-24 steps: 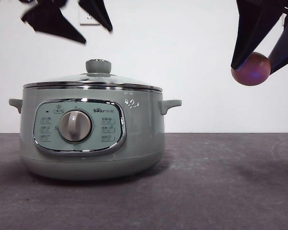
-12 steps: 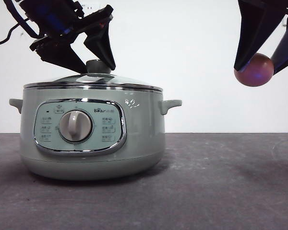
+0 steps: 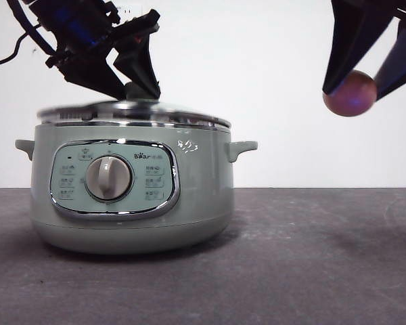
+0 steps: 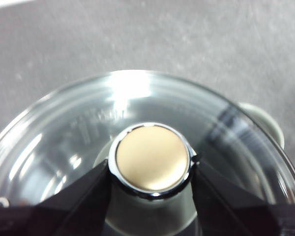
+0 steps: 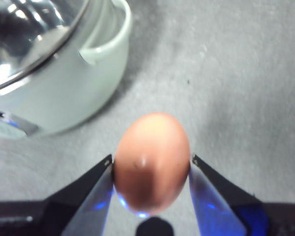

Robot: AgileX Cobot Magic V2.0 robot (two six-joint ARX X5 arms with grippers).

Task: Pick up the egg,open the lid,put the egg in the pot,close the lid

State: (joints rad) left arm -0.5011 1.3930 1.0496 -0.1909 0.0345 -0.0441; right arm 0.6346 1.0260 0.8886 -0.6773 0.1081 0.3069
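Egg (image 5: 151,160), smooth brown-orange oval, unbroken

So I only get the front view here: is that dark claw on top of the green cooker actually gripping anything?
Observer: Yes. The left wrist view shows the left tool with a black jaw pressed on each side of the stubby chrome-ringed knob of the round glassy lid.
Visitor: And the brown ball up in the corner?
Observer: It's a smooth brown-orange egg, pinched across its sides by the right tool.
Visitor: Is it above the cooker?
Observer: No. The right wrist view shows bare grey table under it, with the sage-green pot off to one side.
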